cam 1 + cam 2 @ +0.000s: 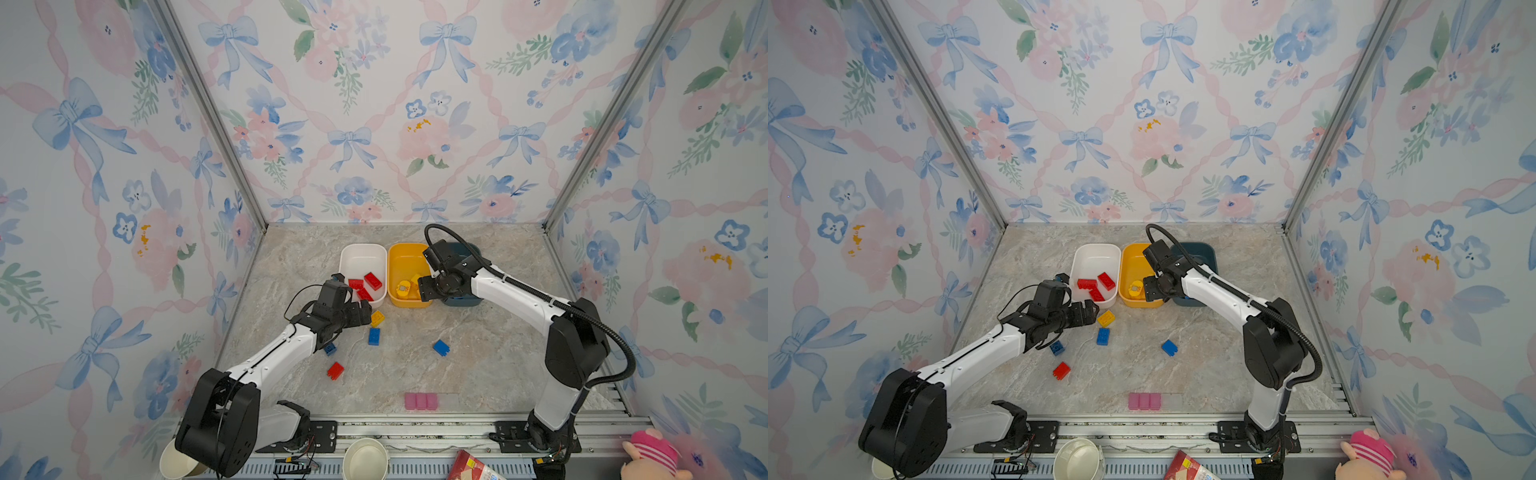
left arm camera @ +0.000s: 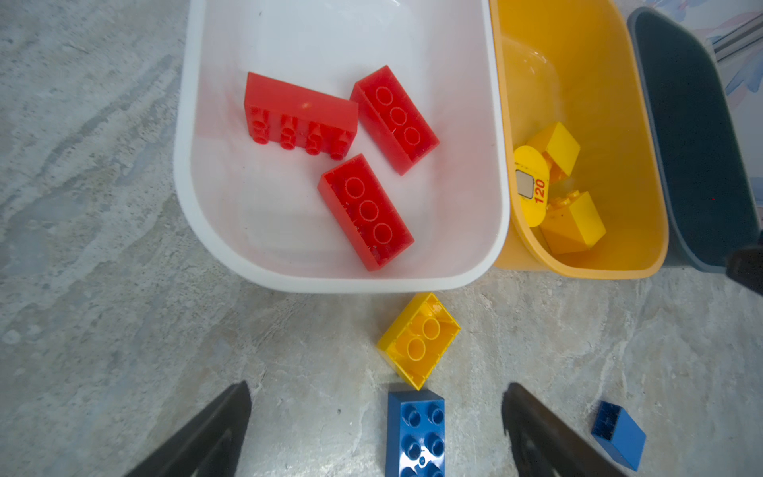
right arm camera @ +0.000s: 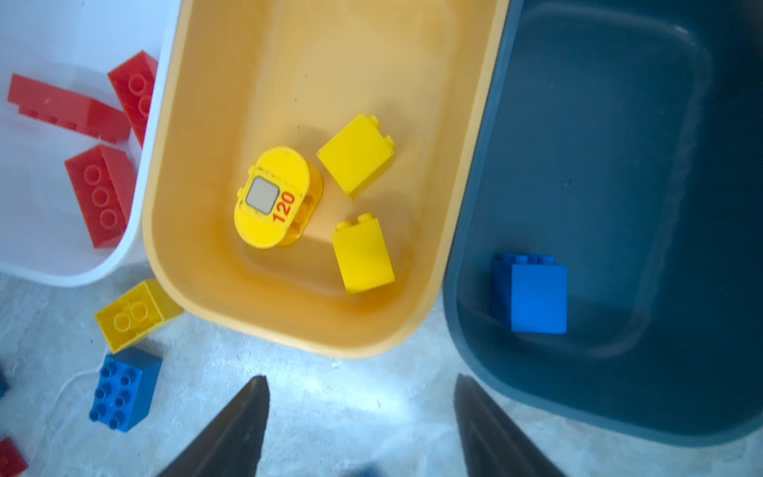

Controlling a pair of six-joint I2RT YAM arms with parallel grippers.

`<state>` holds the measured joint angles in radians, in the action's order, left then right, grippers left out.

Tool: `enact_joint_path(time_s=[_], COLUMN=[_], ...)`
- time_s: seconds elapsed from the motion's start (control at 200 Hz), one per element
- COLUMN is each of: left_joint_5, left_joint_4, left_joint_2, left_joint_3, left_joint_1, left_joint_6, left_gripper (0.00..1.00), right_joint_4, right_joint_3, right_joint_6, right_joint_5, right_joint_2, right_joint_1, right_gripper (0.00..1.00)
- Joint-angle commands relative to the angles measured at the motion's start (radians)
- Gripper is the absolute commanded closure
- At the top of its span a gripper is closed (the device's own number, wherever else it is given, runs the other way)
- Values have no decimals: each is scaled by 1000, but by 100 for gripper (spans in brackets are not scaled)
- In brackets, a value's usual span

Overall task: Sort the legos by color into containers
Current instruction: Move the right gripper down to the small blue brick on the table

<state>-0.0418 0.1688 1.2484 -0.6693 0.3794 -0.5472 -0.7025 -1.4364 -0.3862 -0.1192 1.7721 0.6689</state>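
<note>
Left gripper (image 2: 376,390) hangs released and empty by a blue brick (image 2: 415,437) near the white tub (image 2: 181,165); right gripper (image 3: 359,384), fingers apart and empty, faces the yellow tub (image 3: 289,330).

Both top views are lit evenly from above, and only faint shadows are cast on the bench (image 1: 478,332). Mild wide-angle stretching is seen in the walls (image 1: 374,104) toward the edges. In the wrist views the jaws are rendered dark and blurred; the right wrist view is softened throughout.
</note>
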Motion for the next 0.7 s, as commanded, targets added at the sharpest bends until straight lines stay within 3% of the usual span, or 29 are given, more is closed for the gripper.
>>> enact_joint_path(time_s=[0.0,0.26,0.695], left_joint_5=[12,17,12], left_joint_4=[-6,-6,-7], left_joint_2=[-20,-19,-36], left_joint_3=[-6,-3,2], left_joint_1=[6,7,6], left_joint_6=[-5,-6,-10], left_gripper=[3,2,2], right_joint_4=[-43,-81,-54], right_joint_3=[95,264,319], right_joint_6=[35,64,93], right_joint_5=[3,11,16], right_joint_2=[-70,-149,-35], right_joint_1=[38,119,174], right_gripper=[26,26,26])
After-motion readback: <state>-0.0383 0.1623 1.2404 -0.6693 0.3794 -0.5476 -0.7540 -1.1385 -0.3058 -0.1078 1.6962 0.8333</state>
